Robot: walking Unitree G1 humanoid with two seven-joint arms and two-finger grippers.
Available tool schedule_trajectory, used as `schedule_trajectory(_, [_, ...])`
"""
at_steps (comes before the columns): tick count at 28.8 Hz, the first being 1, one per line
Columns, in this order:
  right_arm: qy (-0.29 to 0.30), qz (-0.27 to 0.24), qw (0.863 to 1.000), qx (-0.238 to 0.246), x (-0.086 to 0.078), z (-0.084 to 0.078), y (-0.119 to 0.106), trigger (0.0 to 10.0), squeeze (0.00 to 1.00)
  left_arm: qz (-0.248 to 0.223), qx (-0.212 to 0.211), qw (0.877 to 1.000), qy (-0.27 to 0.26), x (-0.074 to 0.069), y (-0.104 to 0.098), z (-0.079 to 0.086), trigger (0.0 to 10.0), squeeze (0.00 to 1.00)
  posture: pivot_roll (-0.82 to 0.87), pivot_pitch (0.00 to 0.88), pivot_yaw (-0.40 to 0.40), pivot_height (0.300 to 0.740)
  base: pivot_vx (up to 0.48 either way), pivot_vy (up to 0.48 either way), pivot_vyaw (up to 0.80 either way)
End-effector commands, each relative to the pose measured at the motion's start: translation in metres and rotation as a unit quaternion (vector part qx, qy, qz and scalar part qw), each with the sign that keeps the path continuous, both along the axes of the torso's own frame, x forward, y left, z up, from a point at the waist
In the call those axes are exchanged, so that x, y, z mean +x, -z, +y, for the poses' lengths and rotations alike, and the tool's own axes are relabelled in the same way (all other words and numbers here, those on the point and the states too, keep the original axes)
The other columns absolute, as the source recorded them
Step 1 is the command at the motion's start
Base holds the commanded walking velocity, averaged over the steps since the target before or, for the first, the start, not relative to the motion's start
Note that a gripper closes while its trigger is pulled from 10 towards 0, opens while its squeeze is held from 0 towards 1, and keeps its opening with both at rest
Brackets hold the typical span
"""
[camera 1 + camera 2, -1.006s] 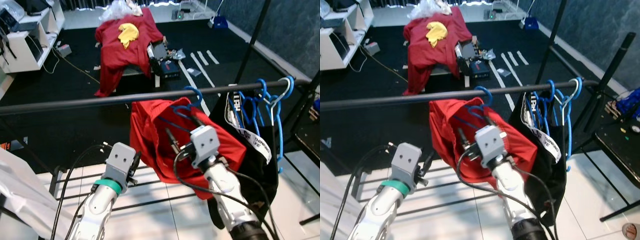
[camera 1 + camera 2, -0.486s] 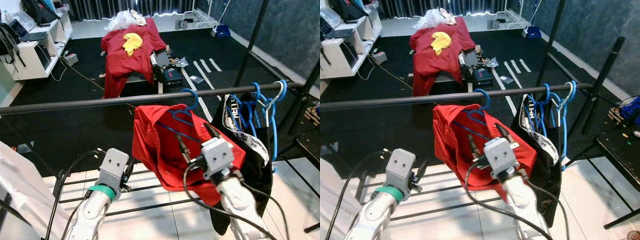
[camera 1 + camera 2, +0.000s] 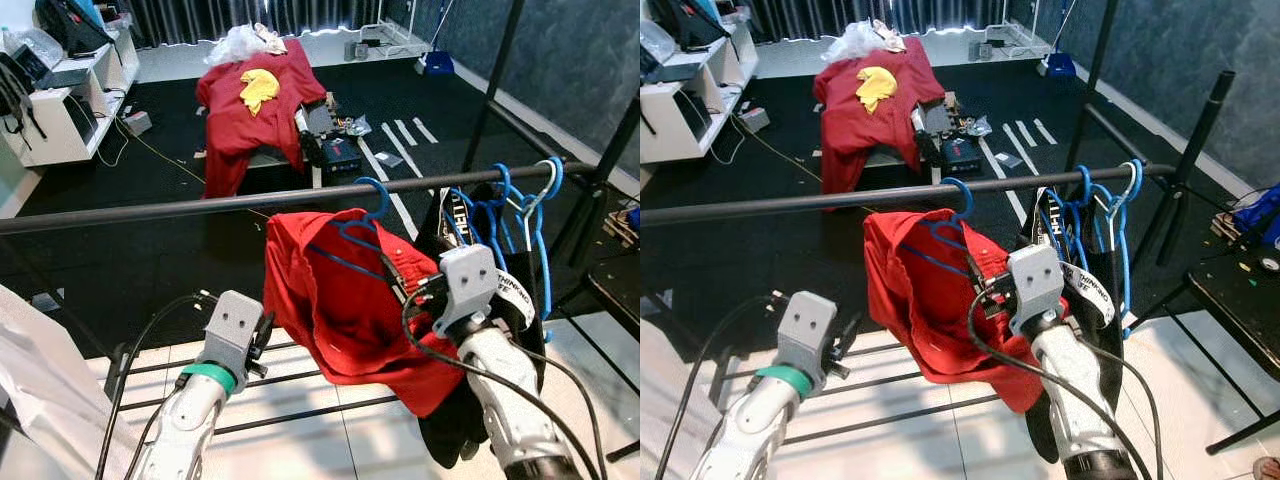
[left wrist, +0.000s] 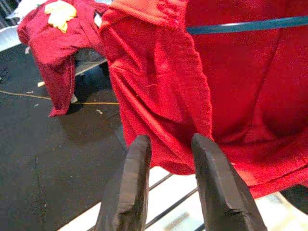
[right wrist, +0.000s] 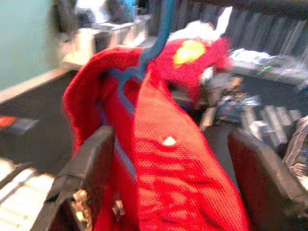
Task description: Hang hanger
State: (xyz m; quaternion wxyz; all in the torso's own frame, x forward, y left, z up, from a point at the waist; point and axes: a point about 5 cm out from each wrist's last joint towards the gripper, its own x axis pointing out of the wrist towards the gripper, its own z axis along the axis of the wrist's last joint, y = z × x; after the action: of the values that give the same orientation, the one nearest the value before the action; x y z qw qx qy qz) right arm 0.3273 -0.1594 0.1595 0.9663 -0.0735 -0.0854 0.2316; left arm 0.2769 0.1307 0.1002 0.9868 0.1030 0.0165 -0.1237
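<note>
One blue hanger (image 3: 362, 222) is hooking over the black rail (image 3: 200, 204), and I am seeing a red shirt (image 3: 345, 300) draping from it just below the bar. I am holding the right gripper (image 5: 168, 187) at about 4 o'clock from the hook, its two fingers spread wide on either side of the shirt and gripping nothing. I am keeping the left gripper (image 4: 169, 185) low at about 7 o'clock, fingers a little apart and empty, just short of the shirt's hem. More blue hangers (image 3: 520, 215) and a black garment (image 3: 480, 330) are crowding the rail at 3 o'clock (another red cloth (image 3: 250, 105) is lying spread at 11 o'clock).
</note>
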Motion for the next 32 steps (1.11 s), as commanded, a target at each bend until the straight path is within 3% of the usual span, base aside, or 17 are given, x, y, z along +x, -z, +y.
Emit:
schedule_trajectory(1, [-0.022, 0.032, 0.999, 0.003, 0.004, -0.002, 0.002, 10.0, 0.00, 0.013, 0.007, 1.000, -0.007, -0.002, 0.006, 0.003, 10.0, 0.00, -0.11, 0.018, 0.069, 0.740, 0.000, 0.000, 0.00])
schedule_trajectory(4, [-0.024, 0.048, 0.998, -0.031, 0.009, -0.010, 0.000, 10.0, 0.00, 0.014, 0.006, 1.000, -0.013, -0.004, 0.006, 0.005, 10.0, 0.00, -0.10, 0.022, 0.061, 0.740, 0.000, 0.000, 0.00])
schedule_trajectory(9, [-0.034, 0.060, 0.997, -0.044, 0.008, -0.011, 0.002, 10.0, 0.00, 0.014, 0.005, 1.000, -0.015, -0.005, 0.007, 0.006, 10.0, 0.00, -0.10, 0.024, 0.060, 0.740, 0.000, 0.000, 0.00])
schedule_trajectory(10, [-0.048, 0.071, 0.994, -0.068, 0.006, -0.011, 0.006, 4.8, 0.00, 0.014, 0.005, 1.000, -0.016, -0.005, 0.007, 0.006, 10.0, 0.00, -0.10, 0.027, 0.060, 0.740, 0.000, 0.000, 0.00])
schedule_trajectory(11, [-0.048, 0.071, 0.994, -0.068, 0.006, -0.011, 0.006, 4.8, 0.00, 0.014, 0.005, 1.000, -0.016, -0.005, 0.007, 0.006, 10.0, 0.00, -0.10, 0.027, 0.060, 0.740, 0.000, 0.000, 0.00])
schedule_trajectory(12, [-0.059, 0.082, 0.991, -0.089, 0.005, -0.011, 0.010, 0.0, 0.00, 0.015, 0.004, 1.000, -0.017, -0.004, 0.007, 0.006, 10.0, 0.00, -0.11, 0.027, 0.060, 0.740, 0.000, 0.000, 0.00])
schedule_trajectory(14, [-0.059, 0.082, 0.991, -0.089, 0.005, -0.011, 0.010, 0.0, 0.00, 0.015, 0.004, 1.000, -0.017, -0.004, 0.007, 0.006, 10.0, 0.00, -0.11, 0.027, 0.060, 0.740, 0.000, 0.000, 0.00])
schedule_trajectory(17, [-0.067, 0.090, 0.986, -0.127, 0.004, -0.012, 0.016, 0.0, 0.00, 0.015, 0.003, 1.000, -0.018, -0.003, 0.007, 0.006, 10.0, 0.00, -0.11, 0.029, 0.059, 0.740, 0.000, 0.000, 0.00])
schedule_trajectory(21, [-0.081, 0.096, 0.984, -0.129, 0.005, -0.011, 0.017, 0.0, 0.00, 0.015, 0.002, 1.000, -0.018, -0.003, 0.007, 0.006, 10.0, 0.00, -0.11, 0.029, 0.060, 0.740, 0.000, 0.000, 0.00])
schedule_trajectory(27, [-0.093, 0.099, 0.986, -0.101, 0.008, -0.005, 0.010, 0.0, 0.00, 0.016, 0.001, 1.000, -0.019, -0.004, 0.007, 0.007, 10.0, 0.00, -0.10, 0.032, 0.061, 0.740, 0.000, 0.000, 0.00])
schedule_trajectory(32, [-0.093, 0.059, 0.992, -0.056, 0.013, 0.005, -0.015, 0.0, 0.00, 0.017, 0.002, 1.000, -0.021, -0.005, 0.007, 0.007, 10.0, 0.00, -0.10, 0.038, 0.064, 0.740, 0.000, 0.000, 0.00])
